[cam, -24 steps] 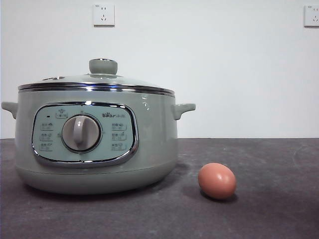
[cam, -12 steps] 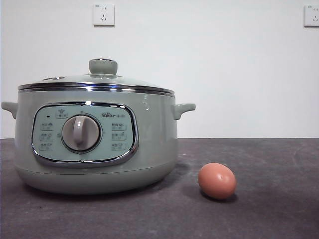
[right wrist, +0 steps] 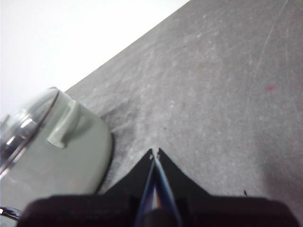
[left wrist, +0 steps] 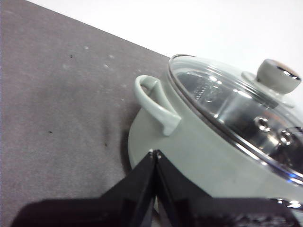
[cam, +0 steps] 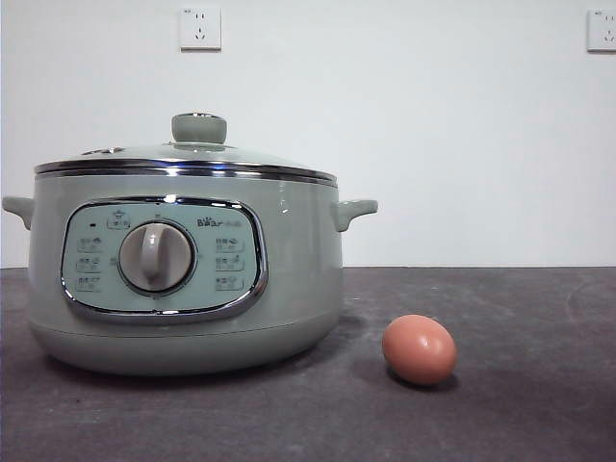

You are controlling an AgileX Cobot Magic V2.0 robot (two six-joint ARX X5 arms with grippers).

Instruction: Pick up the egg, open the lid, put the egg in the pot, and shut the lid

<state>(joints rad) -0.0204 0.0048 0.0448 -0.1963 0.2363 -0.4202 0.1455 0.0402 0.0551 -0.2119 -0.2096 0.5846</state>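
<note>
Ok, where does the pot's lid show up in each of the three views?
Front view: the lid sits shut on the pot, left of centre.
Left wrist view: the lid fills the right side, beyond the shut left gripper.
Right wrist view: only its edge shows, far left.
Shared landmark: the pot's side handle.

The pot (cam: 289, 279) has a smooth, softly glossy sage-green shell with a chrome-framed panel. The lid (cam: 183, 154) is clear glass with a shiny chrome rim. The egg (cam: 419, 349) looks smooth and matt. The tabletop (cam: 520, 414) is dark grey, matt, faintly scuffed.
</note>
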